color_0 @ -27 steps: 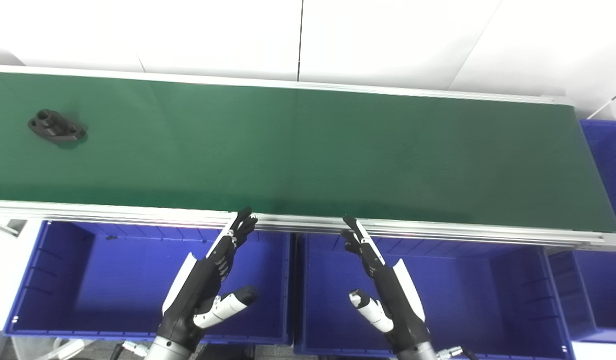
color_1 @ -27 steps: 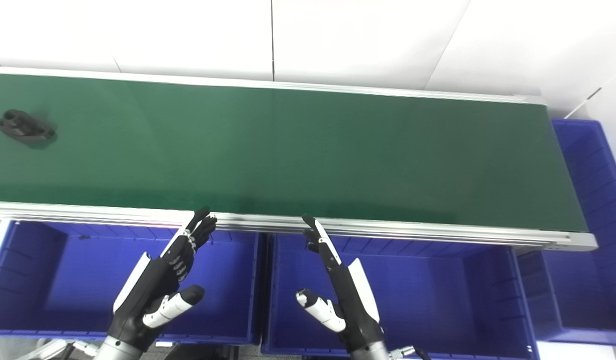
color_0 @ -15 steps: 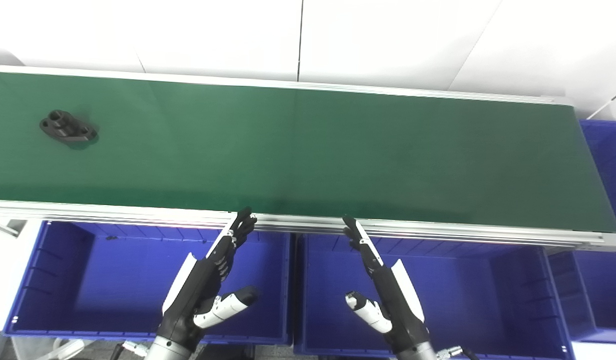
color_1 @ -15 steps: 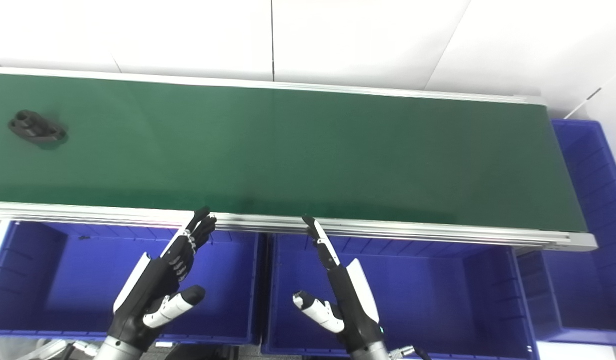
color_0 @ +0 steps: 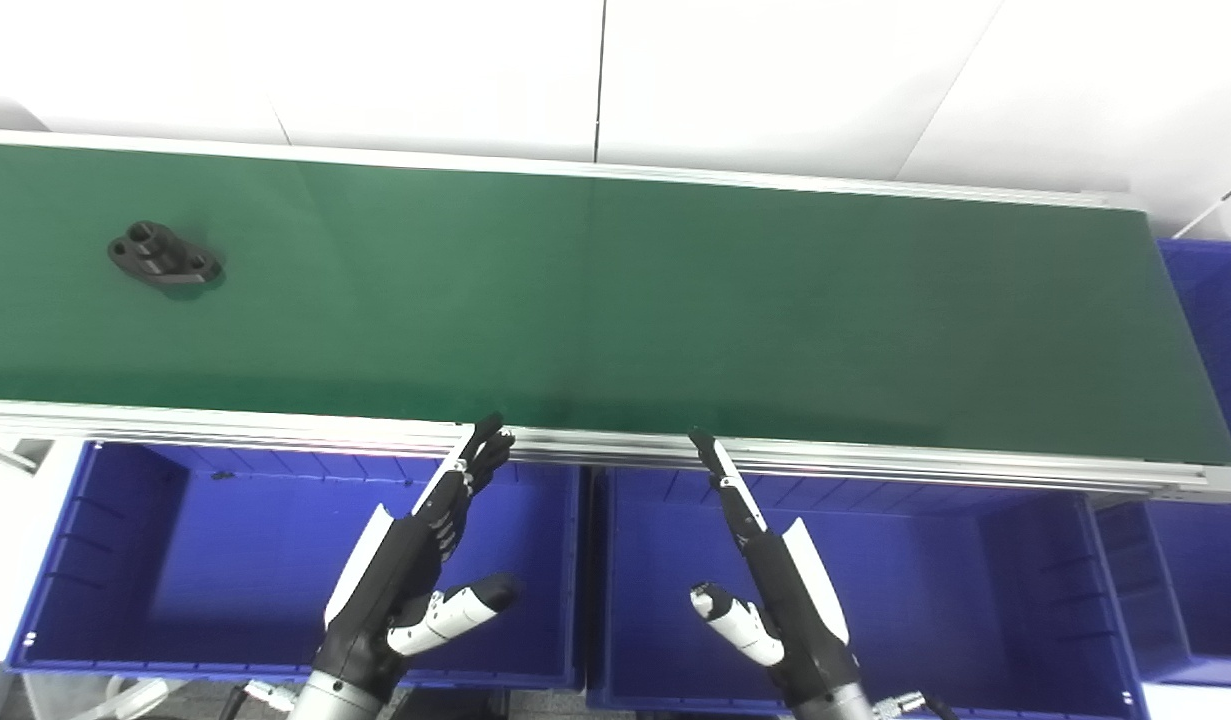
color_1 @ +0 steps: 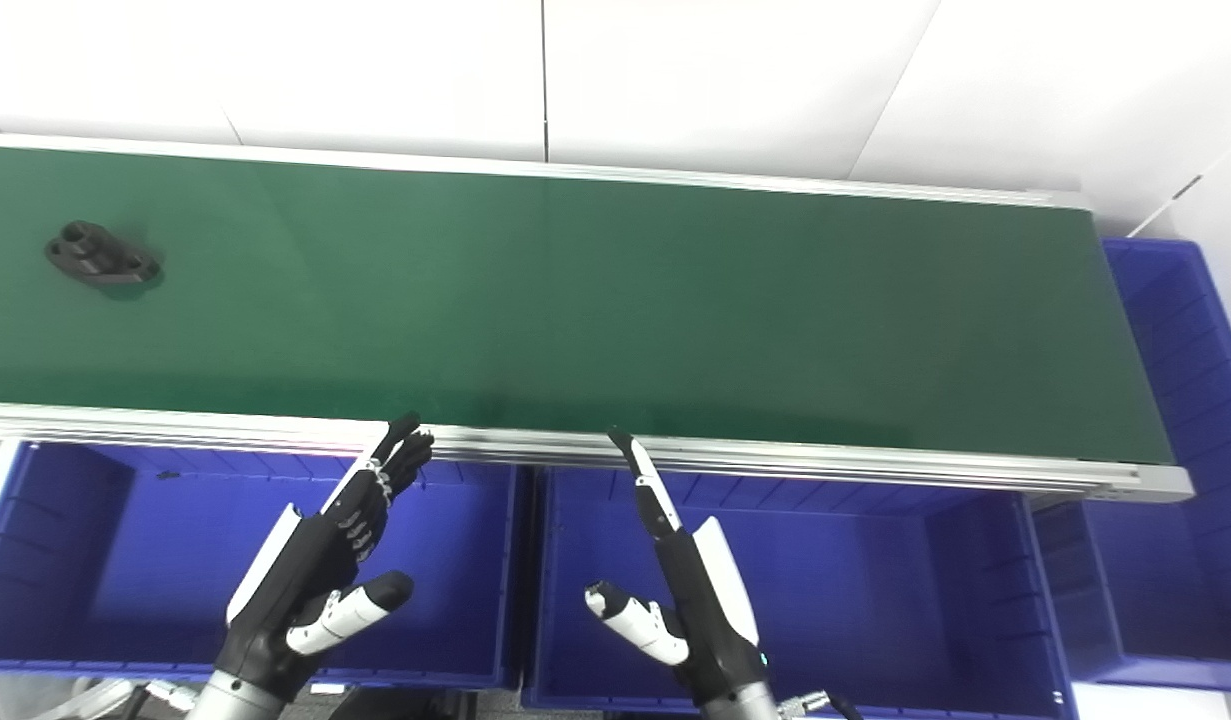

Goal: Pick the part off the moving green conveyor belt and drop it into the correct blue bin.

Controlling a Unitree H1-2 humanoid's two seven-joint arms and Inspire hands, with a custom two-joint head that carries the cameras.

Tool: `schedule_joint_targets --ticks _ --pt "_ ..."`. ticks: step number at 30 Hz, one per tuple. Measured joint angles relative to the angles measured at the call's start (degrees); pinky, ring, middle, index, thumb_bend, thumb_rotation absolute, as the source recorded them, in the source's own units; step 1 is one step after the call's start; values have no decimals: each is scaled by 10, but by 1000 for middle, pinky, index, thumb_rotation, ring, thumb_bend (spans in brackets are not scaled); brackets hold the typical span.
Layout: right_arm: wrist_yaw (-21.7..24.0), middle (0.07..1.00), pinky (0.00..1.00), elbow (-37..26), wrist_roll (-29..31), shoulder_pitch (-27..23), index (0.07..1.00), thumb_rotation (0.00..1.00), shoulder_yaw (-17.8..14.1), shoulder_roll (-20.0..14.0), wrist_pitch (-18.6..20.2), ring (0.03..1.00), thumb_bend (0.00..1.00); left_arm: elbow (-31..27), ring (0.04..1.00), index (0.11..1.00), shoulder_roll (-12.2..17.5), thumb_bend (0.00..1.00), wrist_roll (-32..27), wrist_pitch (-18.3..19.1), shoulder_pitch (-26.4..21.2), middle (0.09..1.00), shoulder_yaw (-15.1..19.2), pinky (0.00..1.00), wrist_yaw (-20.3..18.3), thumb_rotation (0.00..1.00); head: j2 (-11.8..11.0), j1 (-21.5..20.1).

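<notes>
The left hand (color_0: 405,580) and right hand (color_0: 770,590) hover empty, fingers straight and thumbs spread, each above its own blue bin (color_0: 175,560) (color_0: 955,590). Just ahead of the fingertips runs the aluminium rail (color_0: 875,462) of the green conveyor belt (color_0: 675,300). Far off beyond the left hand, well apart from it, lies the black flanged part (color_0: 165,262) on the belt. Behind stands a white panelled wall (color_0: 775,80). Another blue bin (color_0: 1215,330) beyond the right hand is cut off by the frame edge.

Black part (color_0: 165,262) on plain green belt (color_0: 675,300); blue bins (color_0: 175,560); white wall (color_0: 775,80).
</notes>
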Motion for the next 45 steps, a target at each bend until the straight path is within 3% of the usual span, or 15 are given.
schedule_joint_targets --ticks 30,35,45 --pt "0 994 972 0 1 -1 993 1000 1 0 0 988 826 2 958 975 0 738 0 -4 -1 959 2 978 0 678 -7 -5" --pt "0 995 969 8 2 -1 991 1000 1 0 0 988 823 12 964 986 1 745 1 -7 -1 967 1 995 0 701 -21 -4" --pt "-3 996 958 53 11 -4 993 1000 -3 -3 -11 983 843 53 932 973 0 763 11 -35 -6 955 -2 978 0 671 -72 33"
